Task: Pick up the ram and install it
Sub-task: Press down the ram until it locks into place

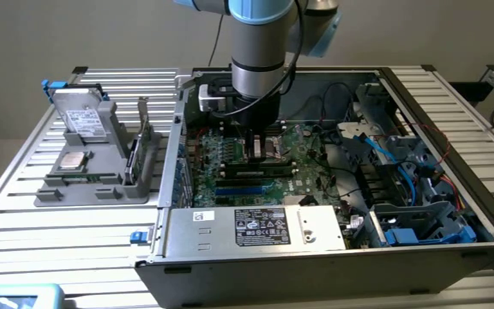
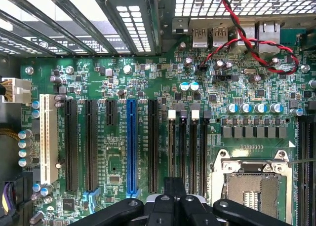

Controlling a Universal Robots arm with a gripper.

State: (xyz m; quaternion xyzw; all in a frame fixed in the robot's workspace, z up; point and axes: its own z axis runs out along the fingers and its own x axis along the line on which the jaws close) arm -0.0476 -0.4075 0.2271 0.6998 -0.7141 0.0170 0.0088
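Hovering over the memory slots (image 2: 188,142) on the motherboard (image 2: 148,78), your gripper (image 2: 175,185) is pinched closed; nothing's gripped.

1. Here's the desk (image 1: 24,212): ribbed bare metal slats with a pale satin sheen.
2. The case (image 1: 316,277) is dark, matt painted metal.
3. The power supply (image 1: 187,239) is bare grey sheet metal and carries a paper label.
4. The motherboard (image 2: 113,152) is glossy green, with black and blue plastic slots.
5. On the left, the holder (image 1: 92,190) is matt grey plastic.
6. The fingers (image 2: 175,186) are matt black.
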